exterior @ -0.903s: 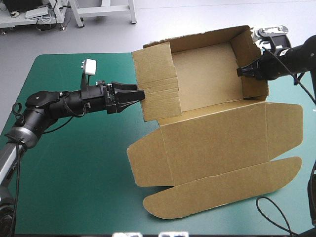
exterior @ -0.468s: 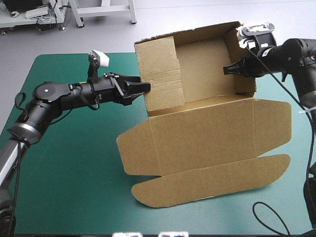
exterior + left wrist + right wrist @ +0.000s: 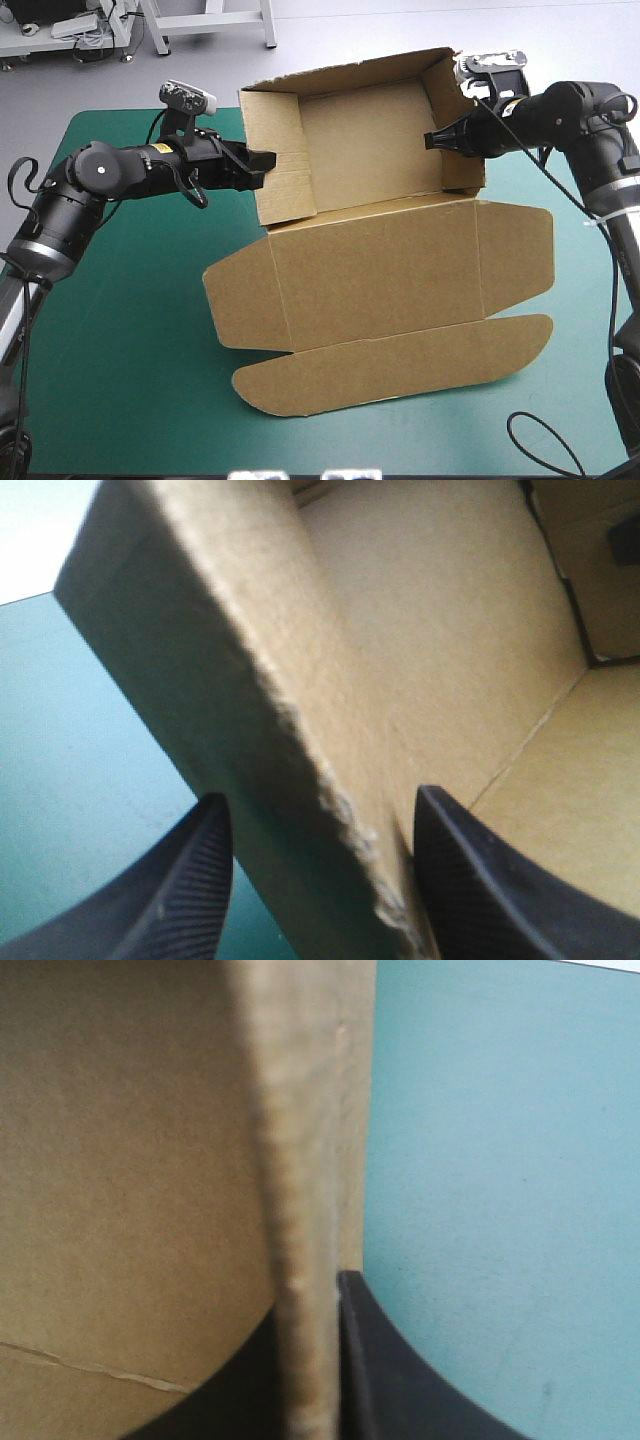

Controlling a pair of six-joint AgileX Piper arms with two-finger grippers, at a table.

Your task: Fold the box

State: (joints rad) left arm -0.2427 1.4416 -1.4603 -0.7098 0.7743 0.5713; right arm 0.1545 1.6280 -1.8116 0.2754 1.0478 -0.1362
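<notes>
Left fingers (image 3: 190, 880) apart astride box (image 3: 380, 270) wall, right fingers (image 3: 385, 1360) pinching opposite wall; wrist views alone tell.

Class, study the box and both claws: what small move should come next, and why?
Probably shut the left claw on the left wall: it stands open astride that wall, while the right claw is shut on the right wall.

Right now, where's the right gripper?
High view, far right side of the table: the right gripper grips the right wall of the box, jaws shut on it.
</notes>
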